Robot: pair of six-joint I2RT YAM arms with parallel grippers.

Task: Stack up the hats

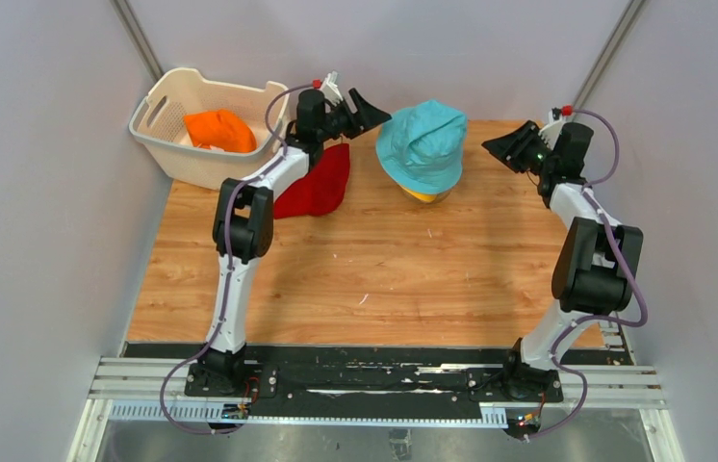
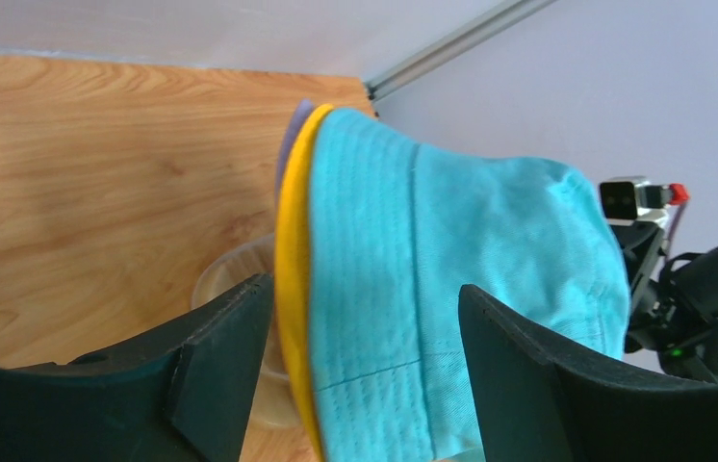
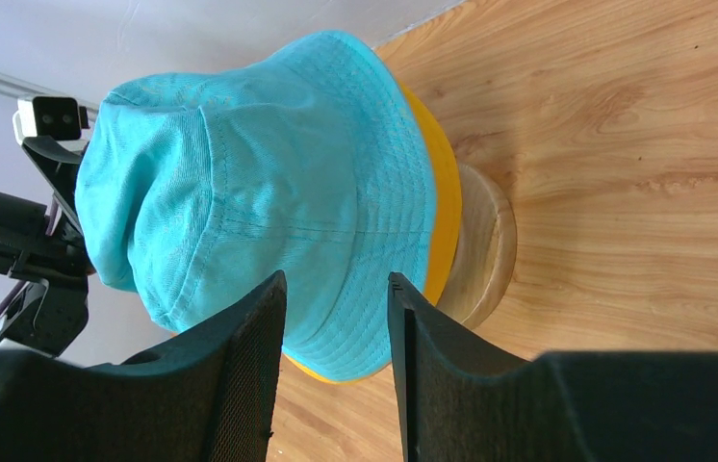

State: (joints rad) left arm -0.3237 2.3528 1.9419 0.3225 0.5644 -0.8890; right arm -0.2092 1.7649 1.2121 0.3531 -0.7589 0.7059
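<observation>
The teal hat [image 1: 423, 144] sits crown-up at the upper middle of the overhead view, topping a pile. The yellow hat [image 3: 442, 192] shows as a rim under it, and a sliver of the lavender hat [image 2: 290, 144] shows under that. All three are draped over the clear plastic stand [image 3: 485, 241], which likely serves to keep the stack centred.

The red hat [image 1: 321, 183] lies flat on the bench [image 1: 384, 279] just left of the stack, partly under the left arm. The orange hat [image 1: 220, 130] rests inside the white basket [image 1: 167, 154] at upper left.

The left hand [image 2: 363, 289] hovers by the pile's left side, jaws wide apart and empty. The right hand [image 3: 336, 281] faces it from the right, jaws narrowly apart, gripping nothing. Two hats are not yet stacked, and the red one seems the handier to take.
</observation>
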